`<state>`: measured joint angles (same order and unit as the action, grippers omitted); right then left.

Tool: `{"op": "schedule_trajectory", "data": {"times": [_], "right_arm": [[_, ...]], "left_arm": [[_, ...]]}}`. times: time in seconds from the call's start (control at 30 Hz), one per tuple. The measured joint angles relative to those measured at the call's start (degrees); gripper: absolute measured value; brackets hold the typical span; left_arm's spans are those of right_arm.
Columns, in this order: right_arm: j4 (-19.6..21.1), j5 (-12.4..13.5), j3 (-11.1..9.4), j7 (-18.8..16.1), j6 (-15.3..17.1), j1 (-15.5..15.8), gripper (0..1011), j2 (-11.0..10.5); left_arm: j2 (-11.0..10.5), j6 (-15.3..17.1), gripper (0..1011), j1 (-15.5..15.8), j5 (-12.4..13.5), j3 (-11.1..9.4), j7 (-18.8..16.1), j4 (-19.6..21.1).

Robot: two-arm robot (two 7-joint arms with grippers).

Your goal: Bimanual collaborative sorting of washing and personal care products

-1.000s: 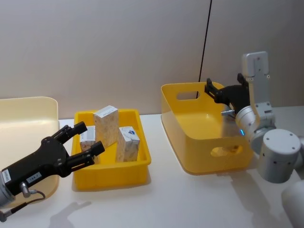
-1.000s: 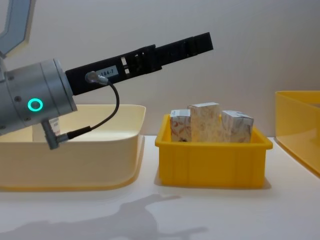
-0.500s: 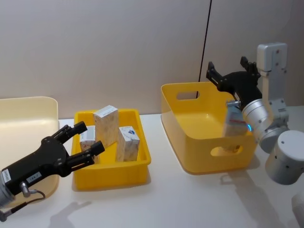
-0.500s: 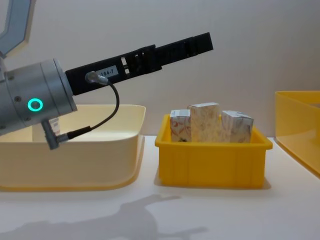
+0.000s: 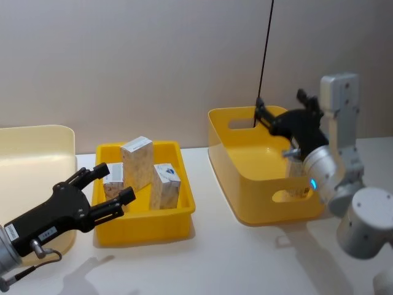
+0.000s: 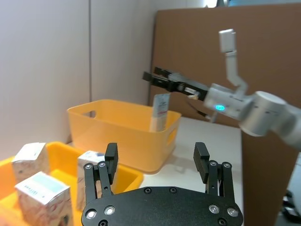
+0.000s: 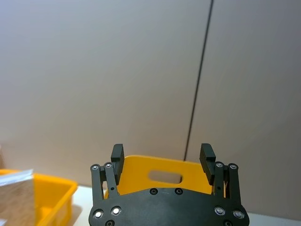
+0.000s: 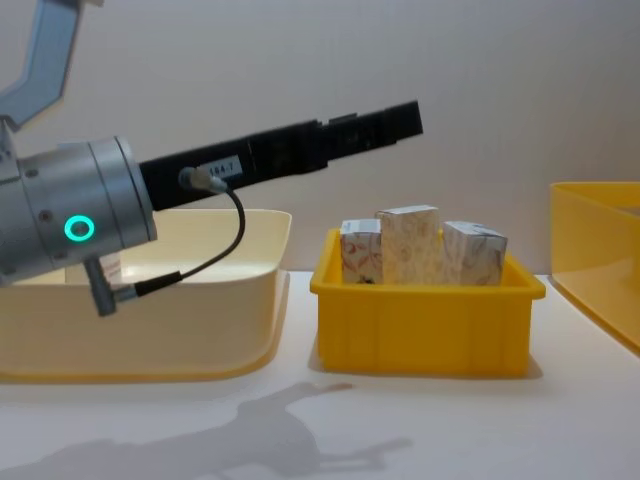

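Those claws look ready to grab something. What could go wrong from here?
1. The open left gripper hovers at the small yellow bin, where three cartons stand close together; closing on one might topple or drag a neighbour.
2. The tube stands on end in the large yellow bin below the open right gripper; a nudge could tip it.

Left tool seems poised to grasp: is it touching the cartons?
Apart. The chest view shows the left tool high above the cartons, with a clear gap between them.
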<state>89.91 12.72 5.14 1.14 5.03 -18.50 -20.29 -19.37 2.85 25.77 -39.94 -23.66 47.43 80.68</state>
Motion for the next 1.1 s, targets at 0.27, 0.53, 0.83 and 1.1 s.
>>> {"op": "schedule_trajectory", "data": {"times": [0.27, 0.53, 0.83, 1.1], "right_arm": [[2.9, 1.0, 2.1, -1.3, -0.8, 5.1, 1001, 0.3], [5.4, 1.8, 3.8, -2.4, -1.5, 9.1, 1001, 0.4], [8.3, 2.8, 5.8, -3.7, -2.3, 14.2, 1001, 0.7], [10.5, 3.5, 7.2, -4.6, -2.9, 17.9, 1001, 0.9]], "left_arm": [[-0.3, -0.3, 1003, -1.5, 3.5, -0.3, -5.8, 1.6], [-0.6, -0.6, 1003, -3.1, 7.3, -0.6, -12.0, 3.2], [-1.0, -0.9, 1003, -4.8, 11.2, -0.9, -18.4, 4.9], [-1.4, -1.1, 1003, -6.4, 15.0, -1.3, -24.7, 6.6]]}}
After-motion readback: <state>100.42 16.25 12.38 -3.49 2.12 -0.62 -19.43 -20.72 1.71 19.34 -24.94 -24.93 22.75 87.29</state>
